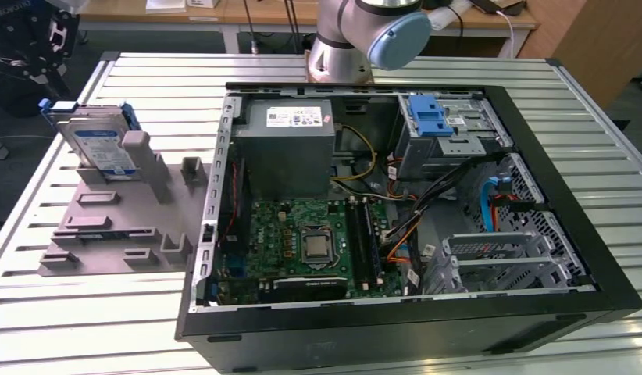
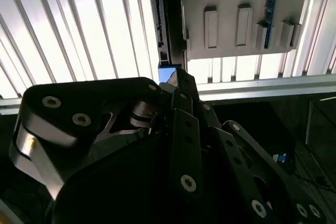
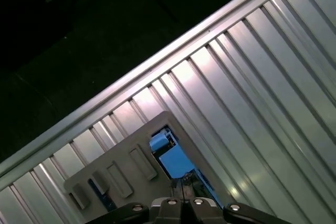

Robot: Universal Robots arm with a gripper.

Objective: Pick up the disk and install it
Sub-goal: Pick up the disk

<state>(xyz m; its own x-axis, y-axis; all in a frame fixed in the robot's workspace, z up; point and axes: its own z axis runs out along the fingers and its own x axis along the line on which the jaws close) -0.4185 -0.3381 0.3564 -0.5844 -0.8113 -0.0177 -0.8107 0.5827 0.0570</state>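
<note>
The disk stands upright in a slot of the grey holder at the exterior view's left; it is silver, with a white-and-blue label and a blue carrier bracket. In both wrist views I look down on it edge-on: the blue bracket sticks out beside the grey holder, and the disk's thin dark edge runs along the holder. My gripper hangs above the disk, apart from it, its black fingers drawn together to a point with nothing between them. The fingertips sit just over the blue bracket.
An open black computer case lies on the slatted metal table. Inside are a grey power-supply box, a green motherboard, a drive cage with a blue latch and cables. The arm's base stands behind the case. The table edge borders dark floor.
</note>
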